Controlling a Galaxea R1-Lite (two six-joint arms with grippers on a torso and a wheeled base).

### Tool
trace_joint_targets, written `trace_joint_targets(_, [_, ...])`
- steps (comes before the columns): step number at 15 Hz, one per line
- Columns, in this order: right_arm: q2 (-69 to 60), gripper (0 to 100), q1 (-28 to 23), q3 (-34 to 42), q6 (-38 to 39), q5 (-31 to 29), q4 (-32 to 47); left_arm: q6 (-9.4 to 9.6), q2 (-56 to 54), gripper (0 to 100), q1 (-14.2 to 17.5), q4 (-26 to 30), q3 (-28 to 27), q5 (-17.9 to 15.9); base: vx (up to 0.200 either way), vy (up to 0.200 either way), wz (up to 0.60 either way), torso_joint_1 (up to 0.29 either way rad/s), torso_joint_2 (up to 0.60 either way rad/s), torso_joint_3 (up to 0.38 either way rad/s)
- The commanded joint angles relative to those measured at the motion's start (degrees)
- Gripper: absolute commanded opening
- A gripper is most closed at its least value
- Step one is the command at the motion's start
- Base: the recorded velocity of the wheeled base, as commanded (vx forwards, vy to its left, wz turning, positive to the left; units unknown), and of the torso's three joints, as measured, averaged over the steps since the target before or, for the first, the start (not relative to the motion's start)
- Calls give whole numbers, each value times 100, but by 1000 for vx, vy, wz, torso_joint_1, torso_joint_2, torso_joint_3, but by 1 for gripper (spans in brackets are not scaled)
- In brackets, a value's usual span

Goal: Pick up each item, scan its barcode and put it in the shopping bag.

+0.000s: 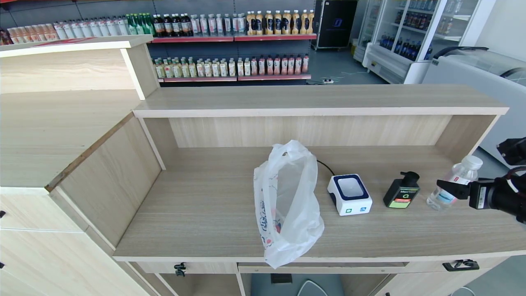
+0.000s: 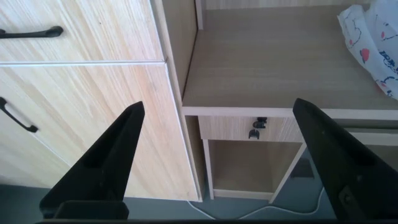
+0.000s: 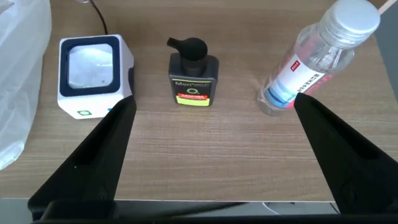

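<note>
A white plastic shopping bag [image 1: 287, 201] stands open in the middle of the wooden counter [image 1: 197, 218]. To its right sits a white barcode scanner [image 1: 349, 194], then a black pump bottle [image 1: 402, 191], then a clear water bottle [image 1: 454, 181] with a white cap. My right gripper [image 3: 214, 102] hovers open at the counter's right end. One of its fingers [image 3: 336, 149] is close beside the water bottle [image 3: 314, 59], and nothing is between the jaws. My left gripper [image 2: 217, 109] hangs open and holding nothing, high near the counter's left front corner.
A raised ledge [image 1: 320, 102] runs along the back of the counter, and a taller side cabinet [image 1: 61, 135] closes off the left. Drawers with black handles [image 2: 31, 32] sit below the counter. Store shelves of bottles [image 1: 230, 24] stand behind.
</note>
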Motion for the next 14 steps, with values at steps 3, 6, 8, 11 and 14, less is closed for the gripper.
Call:
trace_joint_targets(3, [793, 100, -367, -8, -263, 1, -260, 0, -2, 100, 2, 2, 0, 2, 0, 0, 0, 0, 0, 0])
trace_joint_targets(6, [1241, 100, -481, -262, -289, 1, -418, 0, -2, 100, 2, 2, 0, 2, 0, 0, 0, 0, 0, 0])
trace_joint_targets(8, [1426, 100, -516, -403, -360, 10, -497, 0, -2, 100, 2, 2, 0, 2, 0, 0, 0, 0, 0, 0])
trace_joint_targets(11, [1786, 100, -516, -553, -377, 63, -497, 0, -2, 100, 2, 2, 0, 2, 0, 0, 0, 0, 0, 0])
trace_joint_targets(14, [2137, 100, -490, -913, -386, 520, -497, 0, -2, 100, 2, 2, 0, 2, 0, 0, 0, 0, 0, 0])
